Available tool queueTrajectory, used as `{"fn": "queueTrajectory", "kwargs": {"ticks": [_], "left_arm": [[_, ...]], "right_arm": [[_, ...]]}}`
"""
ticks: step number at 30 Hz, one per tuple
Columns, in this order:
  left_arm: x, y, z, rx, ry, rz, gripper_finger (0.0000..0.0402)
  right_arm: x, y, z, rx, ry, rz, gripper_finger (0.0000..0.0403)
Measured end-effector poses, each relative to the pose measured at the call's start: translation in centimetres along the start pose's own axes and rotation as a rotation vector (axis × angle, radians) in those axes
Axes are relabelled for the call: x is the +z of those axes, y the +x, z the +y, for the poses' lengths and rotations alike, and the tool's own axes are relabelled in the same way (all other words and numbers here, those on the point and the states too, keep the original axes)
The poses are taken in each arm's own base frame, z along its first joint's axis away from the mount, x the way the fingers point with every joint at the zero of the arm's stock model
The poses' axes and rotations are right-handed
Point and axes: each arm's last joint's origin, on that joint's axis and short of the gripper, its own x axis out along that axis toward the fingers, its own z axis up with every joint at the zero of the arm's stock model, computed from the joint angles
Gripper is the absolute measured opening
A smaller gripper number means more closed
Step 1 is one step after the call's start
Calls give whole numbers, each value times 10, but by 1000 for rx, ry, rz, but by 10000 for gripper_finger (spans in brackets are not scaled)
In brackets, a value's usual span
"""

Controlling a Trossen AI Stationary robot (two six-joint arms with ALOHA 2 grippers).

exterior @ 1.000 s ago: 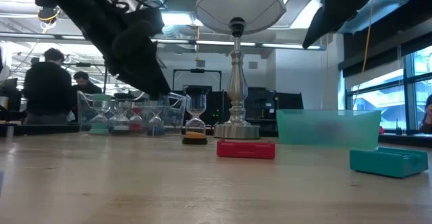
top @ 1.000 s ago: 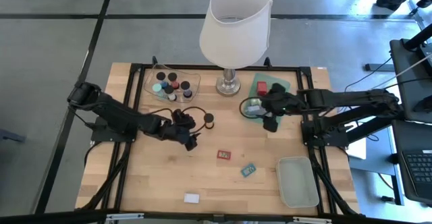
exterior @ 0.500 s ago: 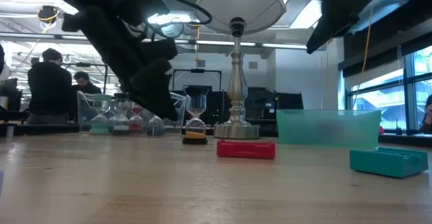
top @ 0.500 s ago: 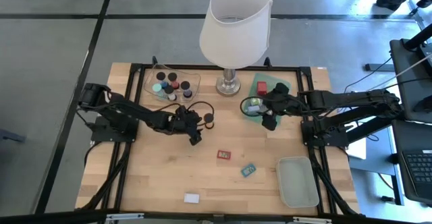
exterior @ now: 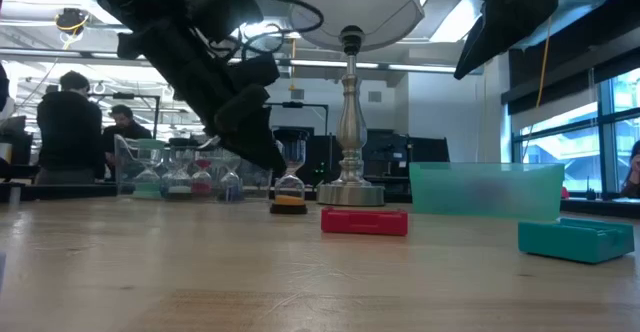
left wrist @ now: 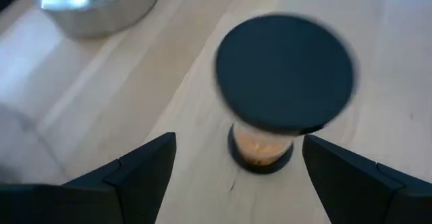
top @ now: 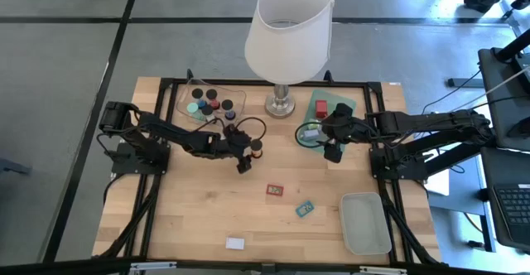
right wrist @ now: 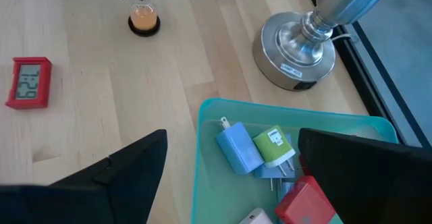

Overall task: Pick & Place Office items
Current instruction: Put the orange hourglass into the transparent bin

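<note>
Small black-capped sand timer with orange sand (left wrist: 273, 102) stands upright near the bench's far-edge middle, beside the lamp base (right wrist: 297, 45), left pincer (left wrist: 236, 177) spread wide astride it, apparently for a side grasp; right pincer (right wrist: 229, 177) released over the teal tray (right wrist: 202, 156).

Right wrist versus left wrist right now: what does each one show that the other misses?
Only the right wrist view shows the teal tray holding a blue plug-in charger, a green one and a red block, plus the red digital clock on the wood. Only the left wrist view shows the open left gripper straddling the target. Both show the black-capped, orange-sand hourglass and the silver lamp base.
</note>
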Motion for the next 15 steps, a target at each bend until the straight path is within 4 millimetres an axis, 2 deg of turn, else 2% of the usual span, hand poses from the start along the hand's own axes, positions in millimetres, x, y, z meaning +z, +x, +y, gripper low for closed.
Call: {"fn": "queueTrajectory", "kwargs": {"ticks": [5, 15], "left_arm": [[7, 0, -1, -14, 91, -62, 320], [19, 3, 6, -54, 135, -141, 320]], "right_arm": [[0, 0, 0, 0, 0, 0, 339], [0, 0, 0, 0, 15, 0, 339]]}}
